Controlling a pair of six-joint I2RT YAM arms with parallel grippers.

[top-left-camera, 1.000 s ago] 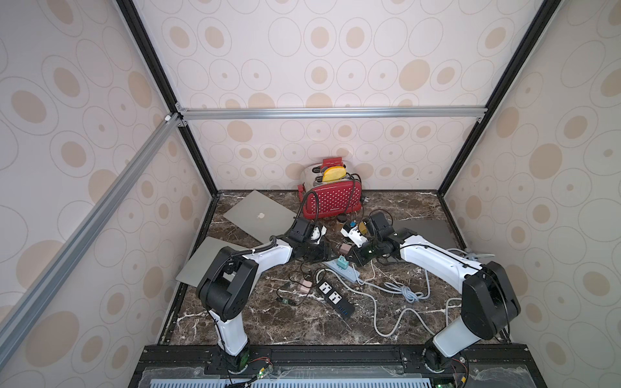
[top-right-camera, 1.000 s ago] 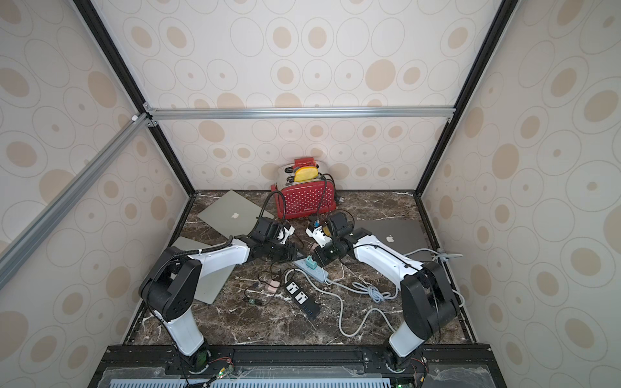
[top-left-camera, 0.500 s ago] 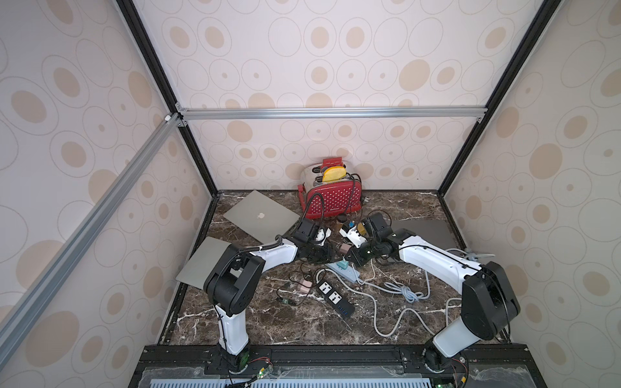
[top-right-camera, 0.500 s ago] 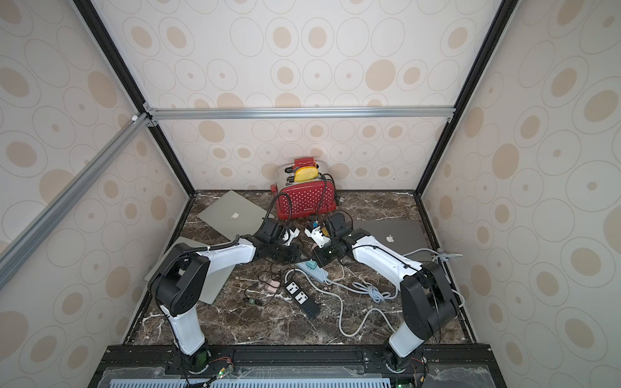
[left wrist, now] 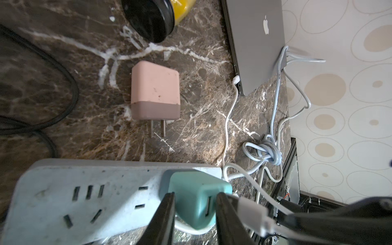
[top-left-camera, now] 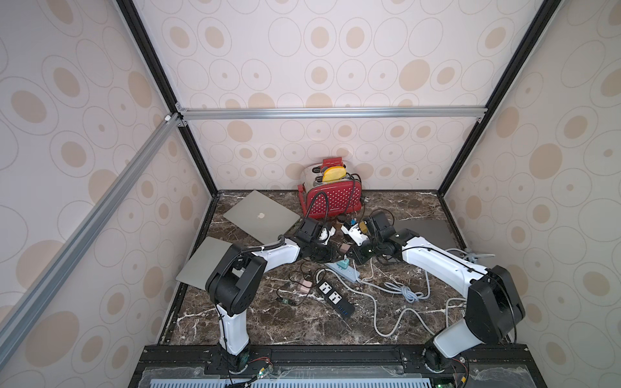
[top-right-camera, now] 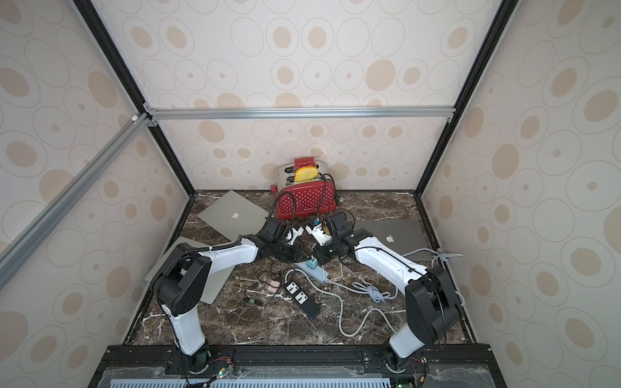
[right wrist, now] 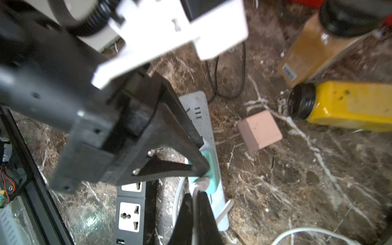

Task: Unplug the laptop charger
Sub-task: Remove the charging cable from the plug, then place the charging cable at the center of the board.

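The teal charger point(left wrist: 199, 188) is sitting plugged into the end socket of a pale power strip point(left wrist: 84, 191) that is lying on the marble table point(left wrist: 63, 63), in front of the red toaster point(top-left-camera: 331, 200) and between the two arms. The left gripper point(left wrist: 194, 196) is clasping it, jaws partly closed, with one finger pressing on each side of the teal body. The right gripper point(right wrist: 195, 195) is pinching the white cable point(left wrist: 252, 209) just beside the charger, its fingers almost together with only the thin lead between them. A white lead is also plugging into the edge of a dark-grey laptop point(left wrist: 256, 42), whose lid is showing a white Apple logo point(left wrist: 265, 27); the silver laptop point(top-left-camera: 260, 215) near the back left is carrying the same mark. White lettering is showing on the toaster's side but is too small to read. An amber spice jar point(right wrist: 307, 53) is bearing a barcode label point(right wrist: 289, 71), with a yellow jar point(right wrist: 350, 106) lying beside it. A pink charger point(left wrist: 154, 91) is lying unplugged near the strip, prongs bare, and a black power strip point(right wrist: 129, 214) is lying alongside.
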